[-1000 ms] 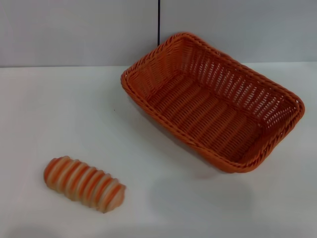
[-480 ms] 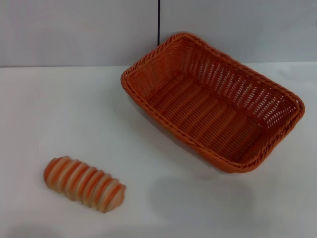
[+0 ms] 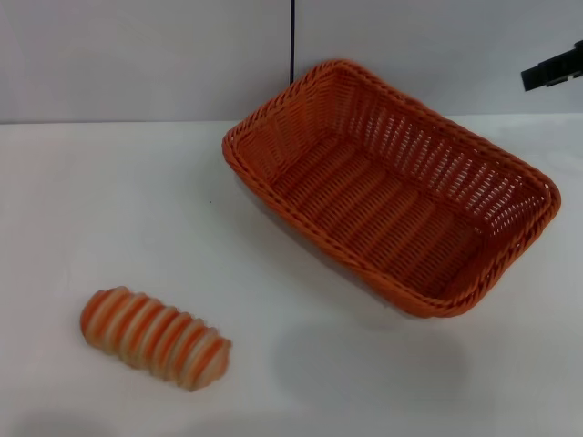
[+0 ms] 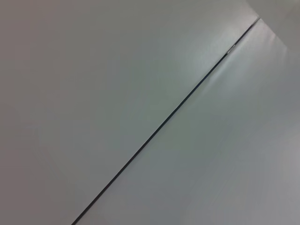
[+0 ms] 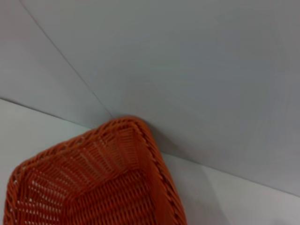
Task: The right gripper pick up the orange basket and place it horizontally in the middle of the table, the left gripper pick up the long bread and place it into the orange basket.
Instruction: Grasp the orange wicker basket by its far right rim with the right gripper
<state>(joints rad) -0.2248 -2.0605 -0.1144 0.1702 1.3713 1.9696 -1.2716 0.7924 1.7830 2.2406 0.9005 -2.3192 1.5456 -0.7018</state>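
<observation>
The orange basket (image 3: 392,187) is woven wicker, rough and open-weave, with a braided rim. The long bread (image 3: 155,338) looks ridged and matt. The table (image 3: 109,209) is smooth, plain white, faintly sheened.

head view above table (image 3: 109,200), right wrist shares orange basket (image 5: 93,183) (close)

Plain grey wall (image 3: 137,55), thin dark vertical seam (image 3: 292,41), soft even light
</observation>
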